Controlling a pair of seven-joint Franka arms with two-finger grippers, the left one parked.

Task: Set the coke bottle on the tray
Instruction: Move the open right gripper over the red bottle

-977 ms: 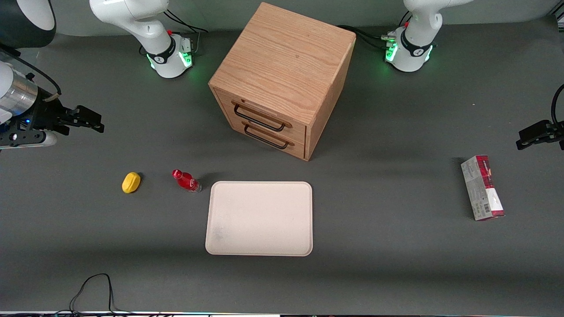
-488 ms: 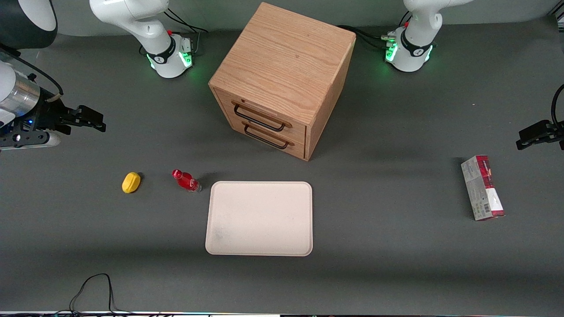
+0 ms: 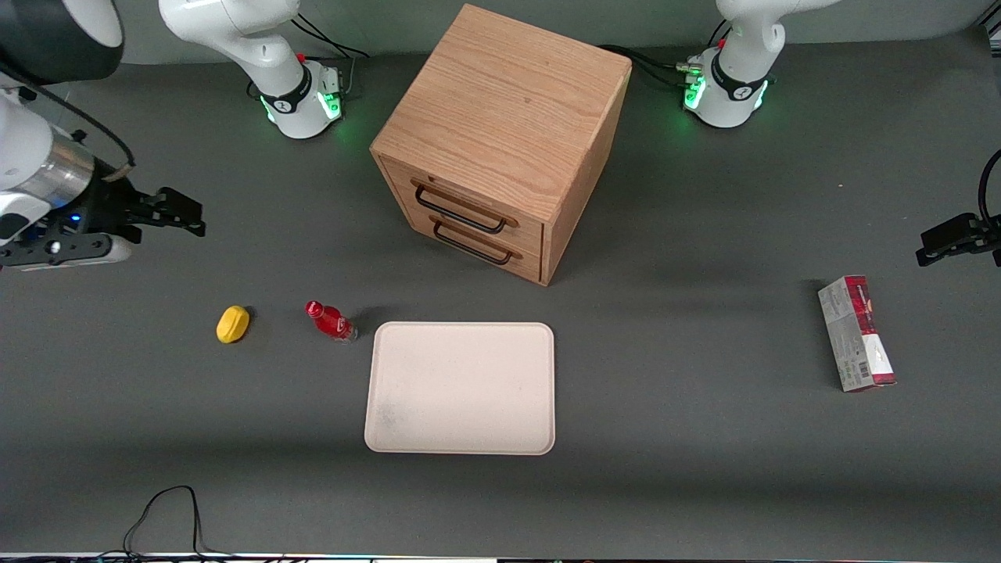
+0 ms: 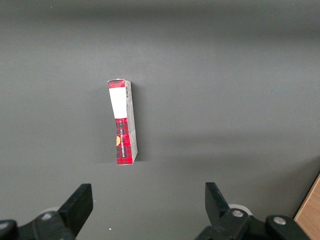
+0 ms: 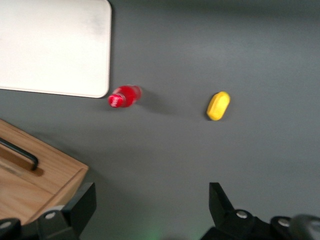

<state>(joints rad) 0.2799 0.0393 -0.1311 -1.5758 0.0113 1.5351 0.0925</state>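
The gripper point(image 3: 188, 217), jaws wide and empty, has drifted closer; the coke bottle point(image 3: 330, 321) stands below it, off the tray point(image 3: 461, 389).

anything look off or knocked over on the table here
Nothing stands out. The coke bottle stands upright on the table beside the tray, not yet on it. The lemon-shaped object and carton lie undisturbed, cabinet drawers shut. The gripper hovers open, empty, well above.
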